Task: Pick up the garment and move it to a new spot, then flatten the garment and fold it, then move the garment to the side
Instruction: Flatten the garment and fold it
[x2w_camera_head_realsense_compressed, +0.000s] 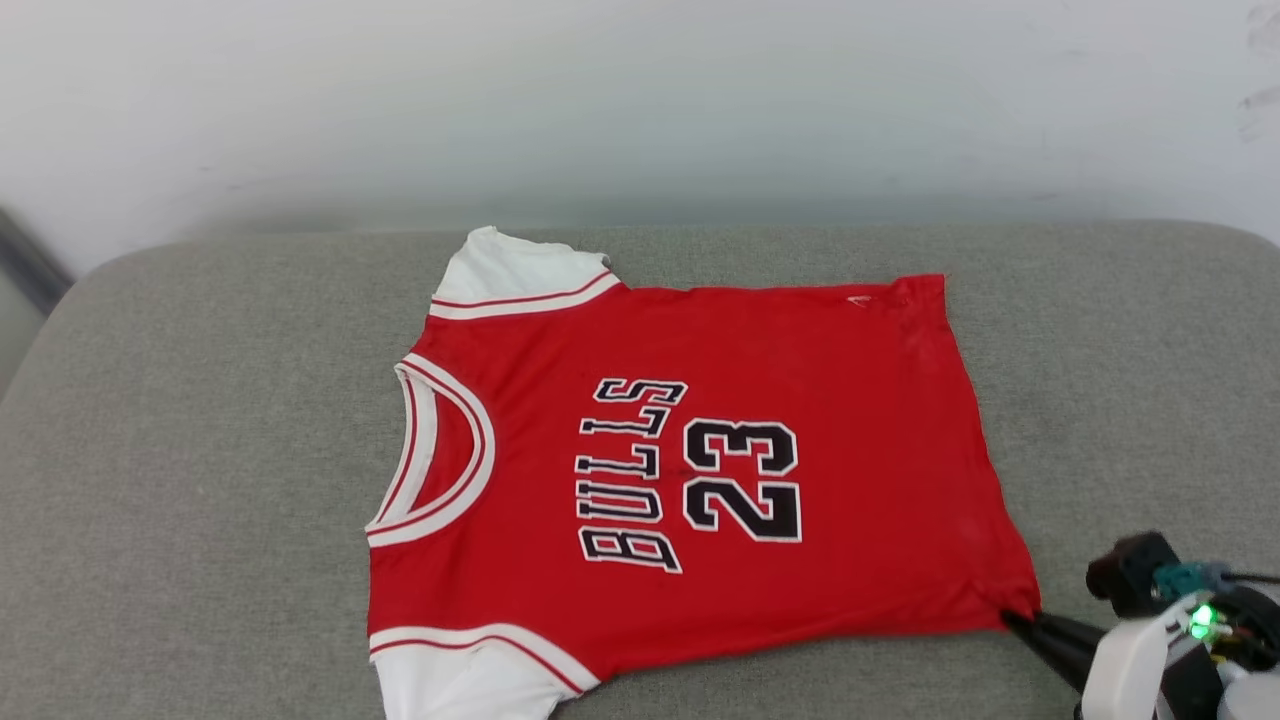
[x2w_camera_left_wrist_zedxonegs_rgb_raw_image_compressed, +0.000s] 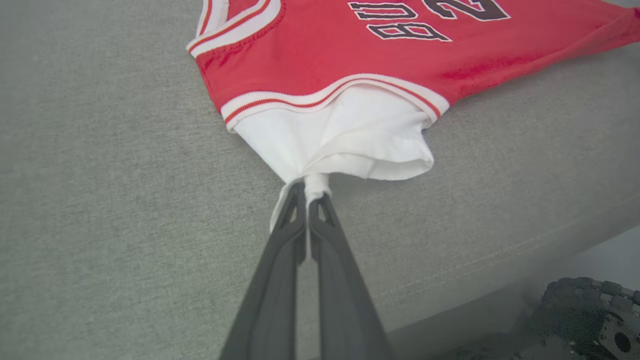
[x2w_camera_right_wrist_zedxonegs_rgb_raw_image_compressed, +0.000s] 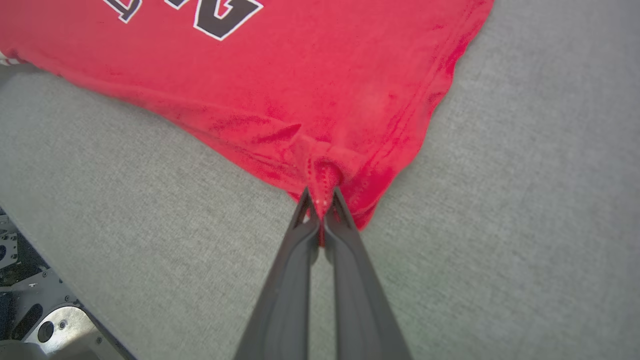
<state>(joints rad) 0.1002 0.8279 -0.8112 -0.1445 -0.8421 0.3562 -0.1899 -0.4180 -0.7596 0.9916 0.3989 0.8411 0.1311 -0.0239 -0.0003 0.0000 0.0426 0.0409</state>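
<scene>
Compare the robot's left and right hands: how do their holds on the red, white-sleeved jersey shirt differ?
The left hand pinches the white sleeve cuff of the red jersey shirt; the right hand pinches its red hem corner. The left hand holds the collar end, the right hand the bottom end. Both are shut.

Plain room, grey cushion (x2w_camera_head_realsense_compressed: 200, 450), white wall (x2w_camera_head_realsense_compressed: 640, 100)

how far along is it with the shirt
Not done yet: the shirt lies spread flat, front up, on the grey cushion. In hand: the left gripper pinches the near white sleeve, the right gripper the near hem corner. Left: no fold shows yet, then moving it aside.
</scene>
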